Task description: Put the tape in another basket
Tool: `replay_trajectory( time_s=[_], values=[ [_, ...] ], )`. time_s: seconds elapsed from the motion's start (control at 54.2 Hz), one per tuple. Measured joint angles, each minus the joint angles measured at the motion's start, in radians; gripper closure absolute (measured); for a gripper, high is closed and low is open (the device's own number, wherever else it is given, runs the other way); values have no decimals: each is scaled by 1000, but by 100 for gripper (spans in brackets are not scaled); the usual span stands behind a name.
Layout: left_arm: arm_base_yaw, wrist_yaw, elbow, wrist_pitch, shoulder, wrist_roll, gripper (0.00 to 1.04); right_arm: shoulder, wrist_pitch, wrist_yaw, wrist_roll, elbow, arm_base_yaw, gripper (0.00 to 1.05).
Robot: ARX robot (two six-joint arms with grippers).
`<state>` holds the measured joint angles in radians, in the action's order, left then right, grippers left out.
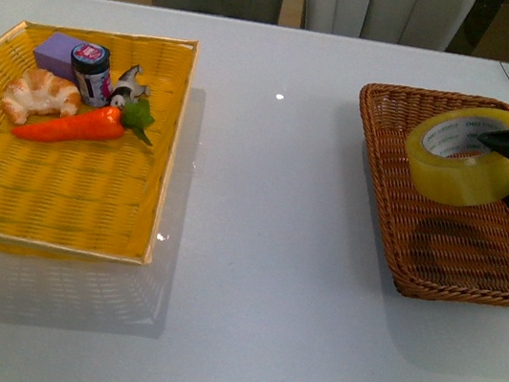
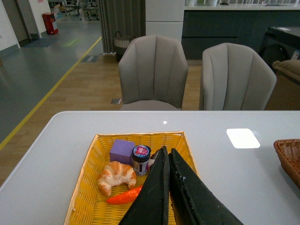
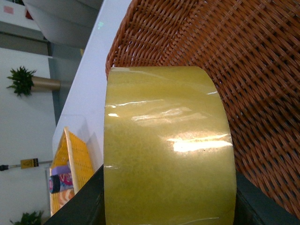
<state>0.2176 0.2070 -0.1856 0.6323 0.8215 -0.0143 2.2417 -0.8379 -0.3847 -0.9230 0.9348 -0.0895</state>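
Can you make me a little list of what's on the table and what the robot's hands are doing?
table: white, holds two baskets
brown basket: on the robot's right
tape: yellowish roll, tilted, over the brown basket, seemingly lifted off its floor
right gripper: shut on the tape, one finger inside the core
yellow basket: on the robot's left
inside yellow basket: croissant, carrot, purple block, jar
left gripper: shut, holding nothing, high above the table
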Motion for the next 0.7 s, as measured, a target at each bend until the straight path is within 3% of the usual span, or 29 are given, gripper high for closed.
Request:
replay_trajectory(
  time_s=[0.442, 0.498, 0.7],
  values=[
    [-110, -105, 108, -110, -216, 3, 103, 166, 92, 19, -2, 212, 2, 59],
    [-172, -189, 121, -140, -258, 3, 103, 170, 127, 28, 10, 226, 2, 59],
    [-212, -205, 142, -205, -349, 3, 103, 170, 138, 52, 29, 212, -5, 29]
  ],
)
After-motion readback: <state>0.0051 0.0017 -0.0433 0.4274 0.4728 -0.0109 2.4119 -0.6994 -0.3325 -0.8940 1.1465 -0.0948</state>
